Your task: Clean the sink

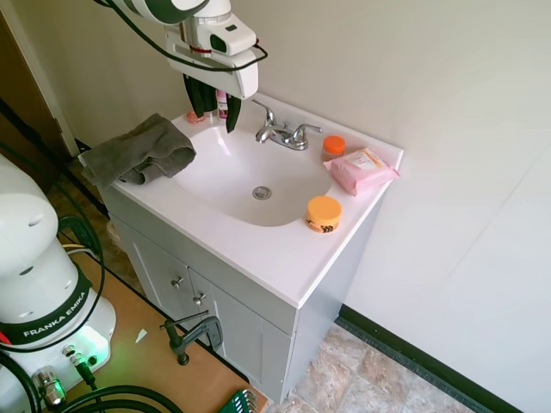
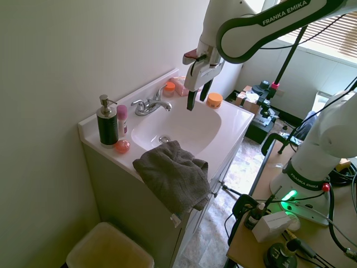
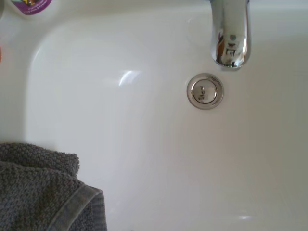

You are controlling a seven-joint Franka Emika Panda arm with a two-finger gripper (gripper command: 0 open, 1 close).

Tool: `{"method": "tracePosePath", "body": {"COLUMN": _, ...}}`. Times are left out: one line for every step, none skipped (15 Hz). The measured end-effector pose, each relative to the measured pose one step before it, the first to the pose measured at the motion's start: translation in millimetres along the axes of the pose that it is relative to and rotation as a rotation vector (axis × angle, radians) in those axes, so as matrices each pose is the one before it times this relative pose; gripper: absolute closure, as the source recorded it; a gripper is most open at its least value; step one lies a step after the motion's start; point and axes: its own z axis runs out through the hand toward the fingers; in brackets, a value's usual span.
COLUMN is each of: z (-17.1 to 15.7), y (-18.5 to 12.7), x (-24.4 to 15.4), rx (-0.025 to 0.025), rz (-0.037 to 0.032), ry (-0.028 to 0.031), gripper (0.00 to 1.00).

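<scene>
- Sink basin (image 1: 225, 172) sits in the white vanity top, straight below the gripper (image 1: 216, 112); drain (image 1: 262, 193) lies toward the front.
- Fingers hang apart, holding nothing.
- Grey towel (image 1: 138, 151), one, drapes over the rim beside the basin, near the fingers.
- One faucet (image 1: 284, 132), two orange-lidded jars (image 1: 324, 212), one pink wipes pack (image 1: 362, 169).

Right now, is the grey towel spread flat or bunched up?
Bunched. The grey towel lies crumpled in folds on the sink rim, one edge hanging over the front; the gripper hangs above, apart from it.
</scene>
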Motion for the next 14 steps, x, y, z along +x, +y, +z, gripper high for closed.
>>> {"method": "tracePosePath", "body": {"z": 1.43, "y": 0.03, "x": 0.10, "rx": -0.00248, "rz": -0.00038, "ry": -0.00243, "gripper": 0.00}}
{"method": "tracePosePath", "body": {"z": 3.36, "y": -1.39, "x": -0.82, "rx": -0.00566, "rz": -0.00724, "ry": -0.00081, "gripper": 0.00}}
{"method": "tracePosePath", "body": {"z": 3.90, "y": -6.48, "x": -5.65, "rx": -0.00159, "rz": -0.01969, "ry": 0.00679, "gripper": 0.00}}
{"method": "tracePosePath", "body": {"z": 4.61, "y": -11.42, "x": -12.96, "rx": -0.00019, "rz": -0.02281, "ry": 0.00712, "gripper": 0.00}}
{"method": "tracePosePath", "body": {"z": 3.42, "y": -16.28, "x": -21.42, "rx": -0.00096, "rz": -0.02298, "ry": 0.00478, "gripper": 0.00}}
{"method": "tracePosePath", "body": {"z": 1.50, "y": -20.50, "x": -29.63, "rx": 0.00286, "rz": -0.02503, "ry": 0.00659, "gripper": 0.00}}
{"method": "tracePosePath", "body": {"z": -0.04, "y": -19.21, "x": -30.64, "rx": 0.00584, "rz": -0.01956, "ry": 0.00906, "gripper": 0.00}}
{"method": "tracePosePath", "body": {"z": 0.52, "y": -15.09, "x": -27.70, "rx": 0.00465, "rz": -0.00836, "ry": 0.00552, "gripper": 0.00}}
{"method": "tracePosePath", "body": {"z": 1.88, "y": -12.25, "x": -21.99, "rx": 0.01514, "rz": 0.00286, "ry": 0.00638, "gripper": 0.00}}
{"method": "tracePosePath", "body": {"z": 4.71, "y": -8.57, "x": -11.39, "rx": 0.02445, "rz": 0.01389, "ry": 0.00597, "gripper": 0.00}}
{"method": "tracePosePath", "body": {"z": 10.01, "y": -5.08, "x": -3.98, "rx": 0.01896, "rz": 0.01801, "ry": 0.00501, "gripper": 0.00}}
{"method": "tracePosePath", "body": {"z": 15.02, "y": -3.00, "x": -0.41, "rx": 0.01052, "rz": 0.02306, "ry": 0.00273, "gripper": 0.00}}
{"method": "tracePosePath", "body": {"z": 18.70, "y": -1.54, "x": 1.47, "rx": 0.00488, "rz": 0.02165, "ry": 0.00306, "gripper": 0.00}}
{"method": "tracePosePath", "body": {"z": 18.90, "y": 0.56, "x": 1.79, "rx": -0.00692, "rz": 0.01689, "ry": 0.00129, "gripper": 0.00}}
